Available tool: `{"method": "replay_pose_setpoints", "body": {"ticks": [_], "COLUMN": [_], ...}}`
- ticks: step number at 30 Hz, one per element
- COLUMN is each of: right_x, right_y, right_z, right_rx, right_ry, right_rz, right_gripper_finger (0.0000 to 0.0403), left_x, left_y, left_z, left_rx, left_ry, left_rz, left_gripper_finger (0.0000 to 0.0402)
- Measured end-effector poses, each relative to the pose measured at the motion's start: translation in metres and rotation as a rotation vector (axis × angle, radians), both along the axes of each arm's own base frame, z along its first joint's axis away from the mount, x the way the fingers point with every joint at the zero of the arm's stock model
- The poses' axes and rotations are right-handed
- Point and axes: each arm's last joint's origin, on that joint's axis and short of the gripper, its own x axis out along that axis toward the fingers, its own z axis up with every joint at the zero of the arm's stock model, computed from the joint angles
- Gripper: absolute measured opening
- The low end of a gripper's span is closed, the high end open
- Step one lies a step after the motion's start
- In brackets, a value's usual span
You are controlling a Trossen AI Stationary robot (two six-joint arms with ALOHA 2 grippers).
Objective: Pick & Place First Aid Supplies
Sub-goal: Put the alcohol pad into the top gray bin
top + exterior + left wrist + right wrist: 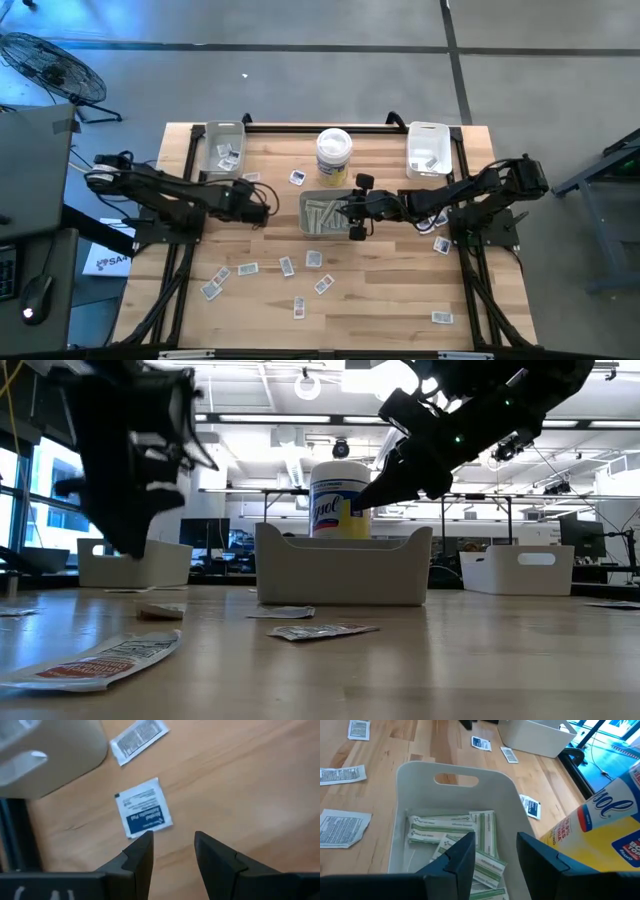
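Your right gripper (492,852) hangs empty, fingers apart, over the grey rectangular plastic tray (415,780) of pale paper strips (442,825); your left gripper (172,852), also parted and empty, hovers left of that tray.

I can read "Lysol" in blue script on the yellow-labelled tub (340,500) (partly cut off in my right wrist view). One small square packet (143,807) carries blue print, too blurred to read.
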Motion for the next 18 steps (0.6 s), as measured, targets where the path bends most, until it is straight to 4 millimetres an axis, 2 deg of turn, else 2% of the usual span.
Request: {"method": "replay_pose_setpoints", "body": {"ticks": [4,18], "right_x": [0.0,0.0], "right_y": [0.0,0.002], "right_z": [0.0,0.0], "right_rx": [0.002,0.068], "right_ry": [-0.001,-0.014], "right_rz": [-0.001,0.007], "right_gripper_finger": [0.0138,0.0138], "left_x": [-0.003,-0.017], "left_y": [0.003,0.006], "left_z": [-0.017,-0.048], "left_rx": [0.057,0.134], "left_ry": [-0.06,-0.119], "left_rz": [0.012,0.043], "left_gripper_finger": [0.014,0.014]}}
